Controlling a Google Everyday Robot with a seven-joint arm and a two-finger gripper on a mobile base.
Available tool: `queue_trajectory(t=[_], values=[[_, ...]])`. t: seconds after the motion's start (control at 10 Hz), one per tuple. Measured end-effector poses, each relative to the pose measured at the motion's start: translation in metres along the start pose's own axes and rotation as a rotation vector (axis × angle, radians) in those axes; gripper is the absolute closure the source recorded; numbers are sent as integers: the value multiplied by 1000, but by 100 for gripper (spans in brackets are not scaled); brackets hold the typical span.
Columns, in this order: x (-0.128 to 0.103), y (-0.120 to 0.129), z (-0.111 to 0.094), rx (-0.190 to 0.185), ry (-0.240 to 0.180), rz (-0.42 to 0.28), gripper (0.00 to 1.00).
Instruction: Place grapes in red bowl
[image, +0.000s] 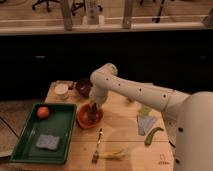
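The grapes (91, 117) are a small, dark, lumpy purplish-brown cluster. They sit inside the red bowl (82, 122), directly under the gripper (93, 110) and touching its tip. The single berries are hard to make out against the shadowed inside of the bowl. The gripper is partly open and points straight down into the bowl. I cannot tell whether it is pinching the grapes or whether they lie loose on the bowl's floor.

The bowl is round, shallow and orange-red. Its rim rings the gripper's tip and shows brightest on the near-left side.

Just left of the gripper lies a green tray (25, 147), its edge almost meeting the bowl. In the tray, an orange (43, 112) sits level with the gripper, and a blue sponge (48, 142) lies nearer the camera.

Behind the gripper stands a maroon bowl (82, 88), with a white cup (61, 91) to its left.

In front of the gripper, a fork (97, 147) lies on the table (132, 150), and a banana (113, 155) lies just beside its head.

Well to the right of the gripper are a blue-grey cloth (144, 124) and a green pepper (153, 135).
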Motion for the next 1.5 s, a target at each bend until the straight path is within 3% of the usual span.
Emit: queue_trajectory(t=[1.1, 1.5], values=[[-2, 2, 2, 13, -26, -45, 83], [-2, 3, 3, 13, -38, -63, 88]])
